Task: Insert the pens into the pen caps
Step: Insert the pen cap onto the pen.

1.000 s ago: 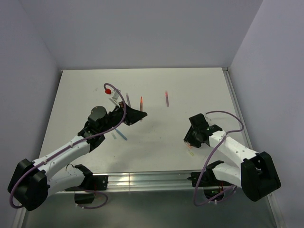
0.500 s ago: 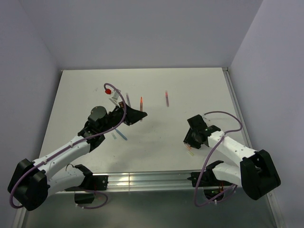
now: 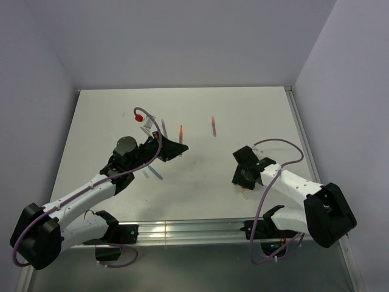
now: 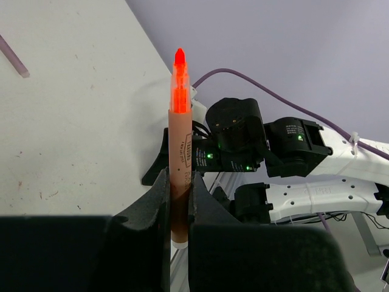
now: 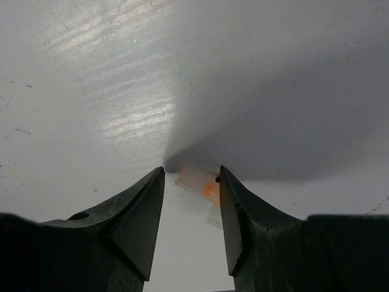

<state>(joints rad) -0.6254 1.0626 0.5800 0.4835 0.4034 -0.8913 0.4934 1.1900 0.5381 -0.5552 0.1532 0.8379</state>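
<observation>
The right gripper (image 5: 191, 175) has been creeping left and is now hovering half open over the cap (image 5: 198, 182) lying on the table (image 5: 91, 91) between its jaws, while the left gripper (image 4: 179, 182) is pinching the pen (image 4: 180, 137) tip-up mid-air, so next it's probably needing to drop and squeeze.

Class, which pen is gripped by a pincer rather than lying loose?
The orange pen, clamped in the left pincer; the pink-red pen and blue pen lie loose on the table.
</observation>
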